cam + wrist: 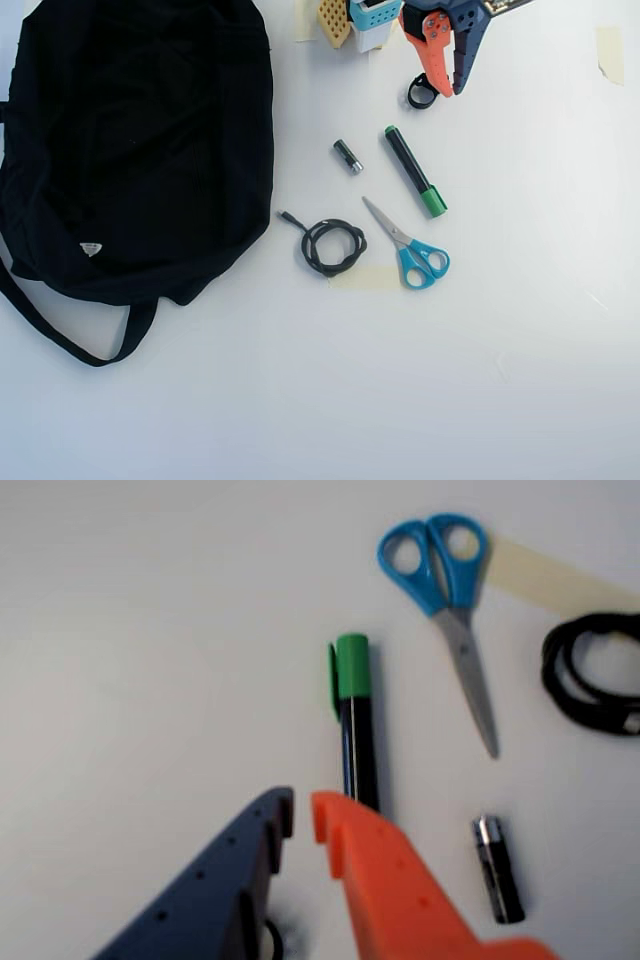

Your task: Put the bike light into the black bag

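the gripper [302, 815] fills the bottom of the wrist view, blue finger on the left, orange on the right, tips nearly together with a thin gap and nothing between them. the bike light [422, 92] sits just beside the tips in the overhead view, its ring strap showing by the orange finger; in the wrist view only a sliver of ring peeks out at the bottom edge. to grasp well, i judge the fingers need to part, drop straight over the chunky body rather than the loop, then close. the arm is tucked close to its base, pointing down at the table. beyond lie the green marker [353, 720], a small cylinder [497, 868], scissors [450, 600] and coiled cable [590, 675]. the black bag [140, 140] lies well apart, at the overhead view's left.
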Controlling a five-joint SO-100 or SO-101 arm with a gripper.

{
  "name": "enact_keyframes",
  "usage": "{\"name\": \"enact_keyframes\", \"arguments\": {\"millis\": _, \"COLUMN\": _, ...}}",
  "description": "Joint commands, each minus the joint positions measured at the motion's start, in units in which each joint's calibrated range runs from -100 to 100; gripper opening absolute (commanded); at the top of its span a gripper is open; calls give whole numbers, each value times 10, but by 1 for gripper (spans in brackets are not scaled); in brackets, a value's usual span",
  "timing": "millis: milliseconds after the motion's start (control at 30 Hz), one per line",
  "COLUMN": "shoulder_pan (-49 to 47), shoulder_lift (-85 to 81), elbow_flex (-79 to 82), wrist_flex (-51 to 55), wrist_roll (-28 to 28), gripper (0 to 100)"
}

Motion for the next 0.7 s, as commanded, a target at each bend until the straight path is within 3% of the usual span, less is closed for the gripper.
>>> {"name": "enact_keyframes", "arguments": {"millis": 0, "shoulder_pan": -5, "shoulder_lift": -49, "elbow_flex": 111, "wrist_flex": -48, "wrist_roll": -1, "gripper": 3}}
{"name": "enact_keyframes", "arguments": {"millis": 333, "shoulder_pan": -25, "shoulder_lift": -41, "elbow_flex": 186, "wrist_flex": -53, "wrist_roll": -3, "gripper": 2}}
{"name": "enact_keyframes", "arguments": {"millis": 667, "shoulder_pan": -108, "shoulder_lift": -52, "elbow_flex": 239, "wrist_flex": -53, "wrist_roll": -94, "gripper": 3}}
